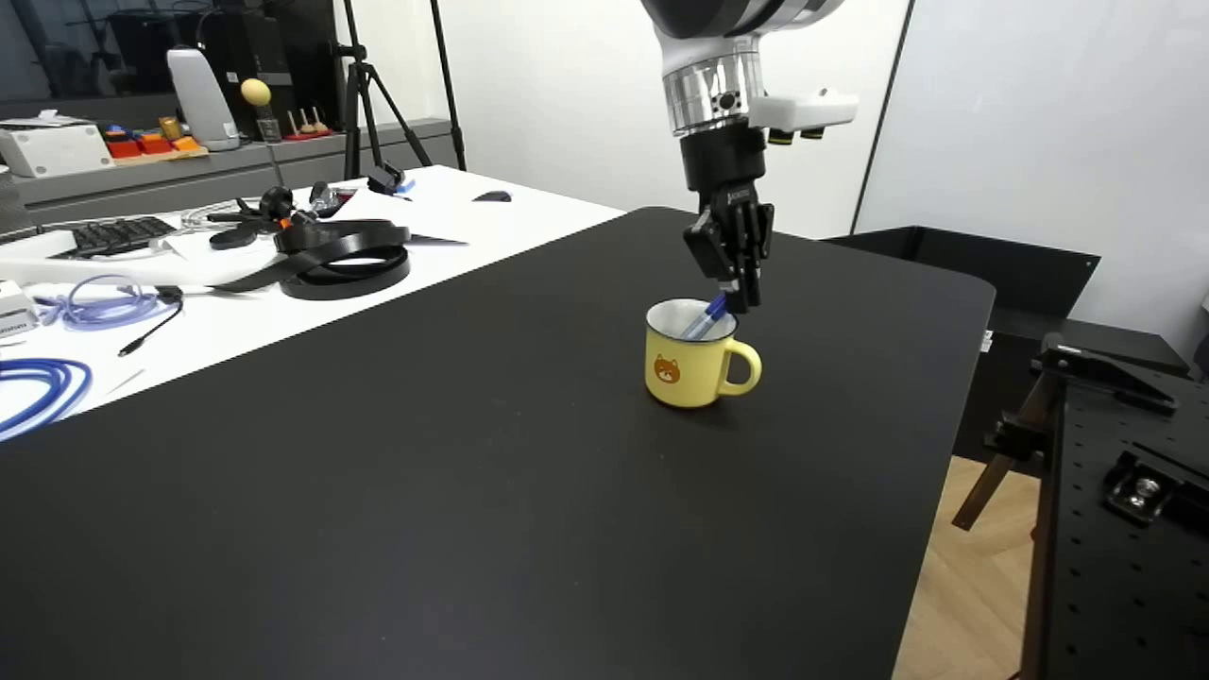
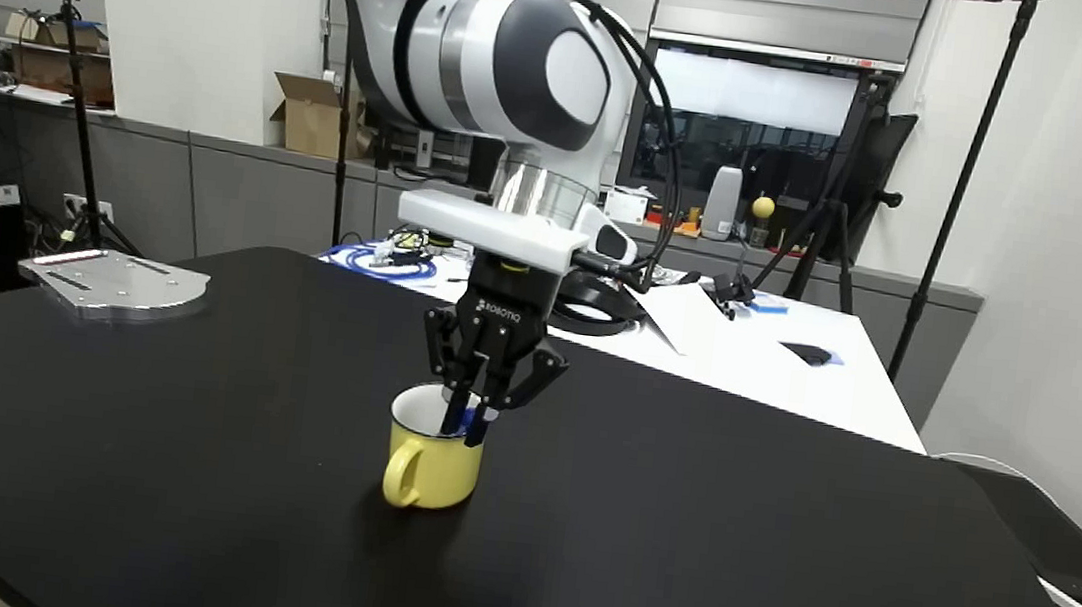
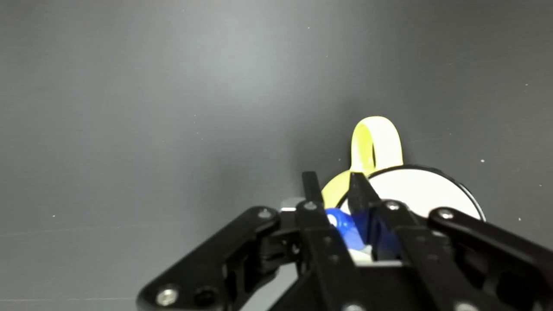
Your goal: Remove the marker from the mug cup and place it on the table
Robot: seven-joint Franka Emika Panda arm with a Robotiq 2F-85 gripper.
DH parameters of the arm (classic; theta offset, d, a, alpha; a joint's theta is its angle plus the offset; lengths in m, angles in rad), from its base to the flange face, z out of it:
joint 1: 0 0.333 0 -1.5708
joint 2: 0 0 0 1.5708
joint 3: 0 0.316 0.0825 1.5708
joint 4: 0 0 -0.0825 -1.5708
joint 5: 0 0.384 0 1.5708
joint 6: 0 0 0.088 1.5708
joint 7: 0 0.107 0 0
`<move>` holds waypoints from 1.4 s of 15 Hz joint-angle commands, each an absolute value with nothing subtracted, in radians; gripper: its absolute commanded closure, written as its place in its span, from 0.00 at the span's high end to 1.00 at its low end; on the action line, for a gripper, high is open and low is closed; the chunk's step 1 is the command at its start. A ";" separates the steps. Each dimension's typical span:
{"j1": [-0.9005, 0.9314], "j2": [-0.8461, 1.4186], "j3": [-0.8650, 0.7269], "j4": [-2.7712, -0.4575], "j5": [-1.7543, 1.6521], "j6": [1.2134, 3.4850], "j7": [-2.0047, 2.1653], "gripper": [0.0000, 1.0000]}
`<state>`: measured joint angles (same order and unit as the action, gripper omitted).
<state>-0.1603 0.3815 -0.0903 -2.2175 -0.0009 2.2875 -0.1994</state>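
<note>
On the broad matte black table (image 1: 453, 529), a small yellow ceramic mug (image 1: 701, 378) stands upright; inside it, in an exterior view, a slim pen-like marker (image 1: 706, 319) leans toward one o'clock, its blue end between the narrowly parted fingers of the black jointed gripper (image 2: 463, 432); whether they grip it I cannot tell

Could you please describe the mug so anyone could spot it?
On the large black table, look just below the gripper. The mug stands upright there, a marker leaning inside. Bright yellow, with a loop handle and printed animal face, it contrasts with the black gripper.
</note>
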 commanded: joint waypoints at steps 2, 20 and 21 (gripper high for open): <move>-0.171 0.401 -0.090 -2.176 0.003 2.280 -0.205 0.04; -0.139 0.384 -0.088 -2.161 -0.038 2.317 -0.190 0.99; -0.139 0.388 -0.089 -2.159 -0.038 2.317 -0.190 1.00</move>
<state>-0.1412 0.3791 -0.0867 -2.1806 -0.0226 2.3245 -0.2053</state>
